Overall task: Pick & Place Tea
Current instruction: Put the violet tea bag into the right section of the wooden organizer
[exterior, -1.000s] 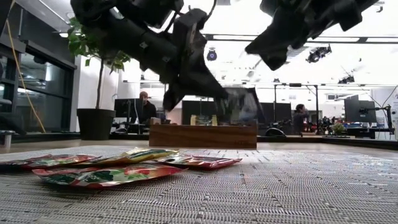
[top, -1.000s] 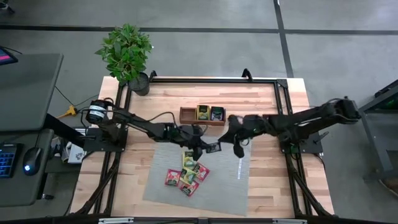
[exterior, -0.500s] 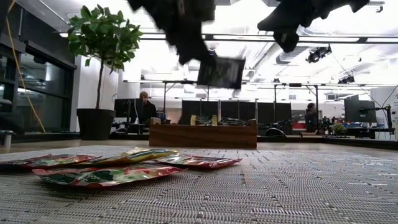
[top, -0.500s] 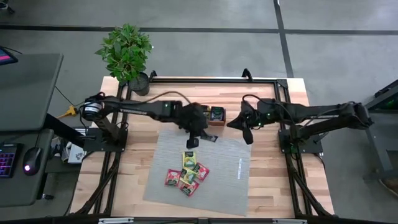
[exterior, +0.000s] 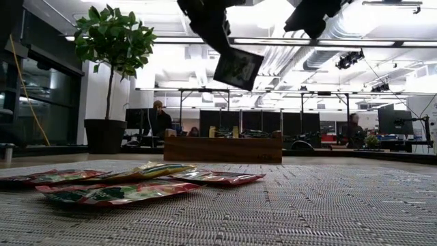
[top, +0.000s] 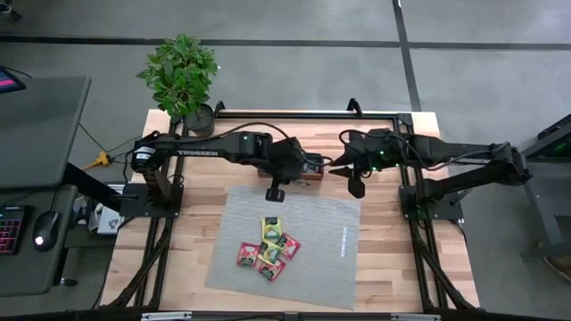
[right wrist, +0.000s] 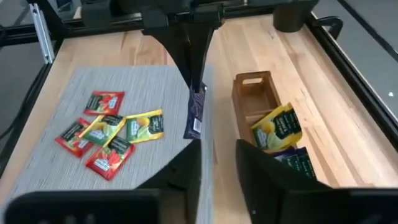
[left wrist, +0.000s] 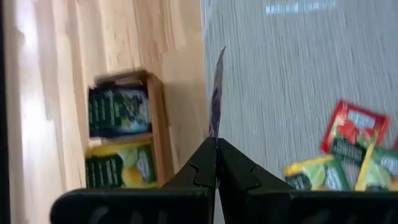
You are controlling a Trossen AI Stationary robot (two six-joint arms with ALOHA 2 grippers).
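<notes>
Where left claw [left wrist: 216, 163] pinches, dark sachet [left wrist: 216, 93] shows edge-on.

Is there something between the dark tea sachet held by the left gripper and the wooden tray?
Nothing visible. The left gripper holds the dark sachet in the air beside the wooden tray, with only open space between them.
</notes>
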